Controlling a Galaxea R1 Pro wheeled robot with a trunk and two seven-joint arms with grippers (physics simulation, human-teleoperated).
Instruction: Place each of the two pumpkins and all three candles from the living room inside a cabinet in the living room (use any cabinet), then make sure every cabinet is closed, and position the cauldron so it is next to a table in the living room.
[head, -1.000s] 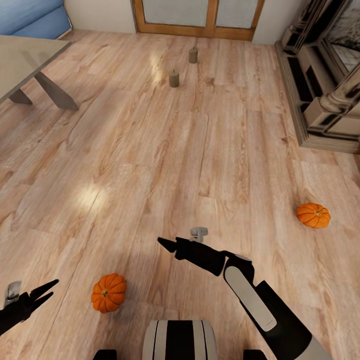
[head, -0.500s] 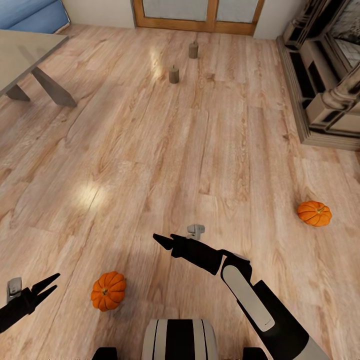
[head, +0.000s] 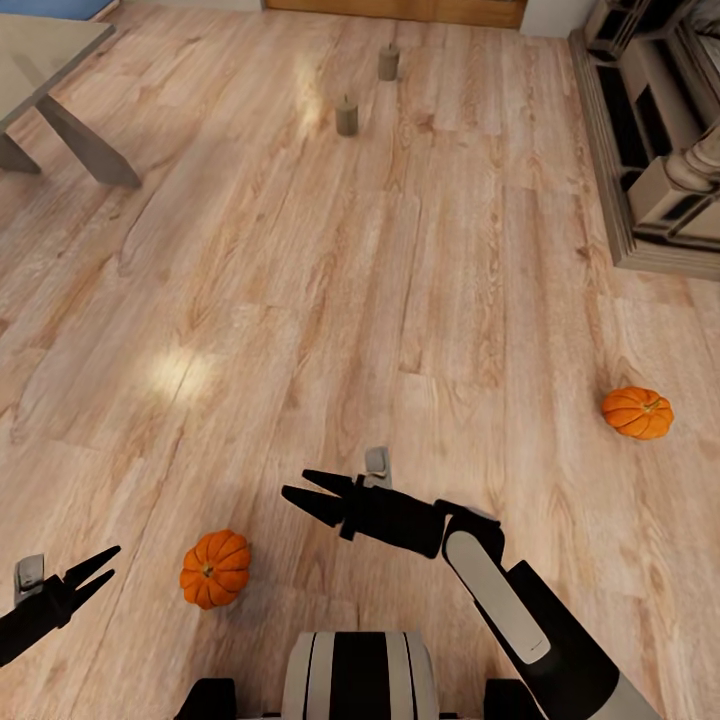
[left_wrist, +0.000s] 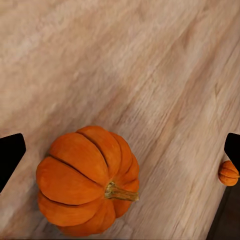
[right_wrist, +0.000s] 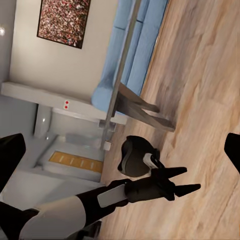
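Pumpkin pickup pending: left gripper (head: 100, 567), fingers spread wide and empty, hovers beside the near pumpkin (head: 215, 569) at lower left; right gripper (head: 305, 491) open too. Next, seemingly, descend and close.

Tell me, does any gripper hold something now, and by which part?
Nothing is held. Left gripper and right gripper are open and empty; the near orange ribbed pumpkin lies on the floor.

My head looks steeply down over the floor (head: 400, 250), my left wrist hovers close above the near pumpkin (left_wrist: 87, 182) both views share, and my right wrist faces sideways toward my left pincer (right_wrist: 182, 181).
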